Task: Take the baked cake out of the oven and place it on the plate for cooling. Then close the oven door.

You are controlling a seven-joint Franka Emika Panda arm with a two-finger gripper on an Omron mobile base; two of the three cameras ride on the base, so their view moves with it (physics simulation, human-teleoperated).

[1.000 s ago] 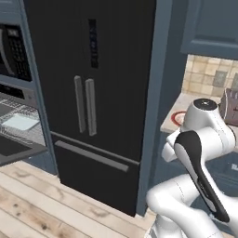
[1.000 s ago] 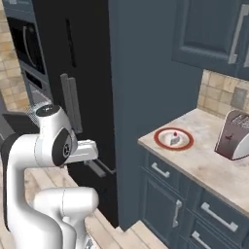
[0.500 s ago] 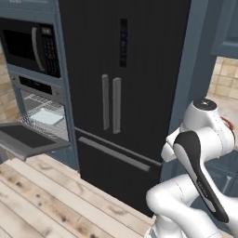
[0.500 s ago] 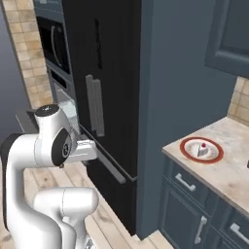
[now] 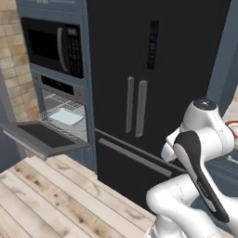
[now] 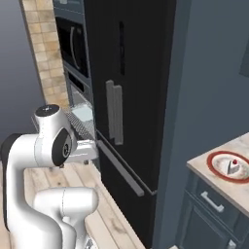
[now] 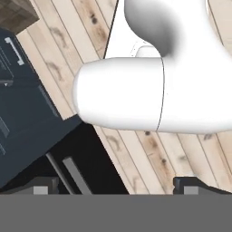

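Note:
The baked cake (image 6: pixel 234 166), a small pale wedge with a red dot on top, sits on the red-rimmed plate (image 6: pixel 216 162) on the counter at the far right. The oven (image 5: pixel 62 100) stands at the left under the microwave. Its oven door (image 5: pixel 42 137) hangs down flat, open, and a pale tray (image 5: pixel 66 116) lies on the wire rack inside. My gripper (image 7: pixel 120 186) is open with nothing between its fingertips (image 7: pixel 46 186); it points down at the wooden floor, folded in close to my base and far from both the oven and the plate.
A tall black fridge (image 5: pixel 148 83) with two vertical handles fills the middle between oven and counter. A black microwave (image 5: pixel 51 44) sits above the oven. Dark blue drawers (image 6: pixel 214 209) lie under the counter. Wooden floor (image 5: pixel 51 200) stretches in front of the oven.
The whole picture has shifted: the base has turned left, so the oven and microwave have come further into view and the counter with the plate has slid right. The arm's pose is unchanged.

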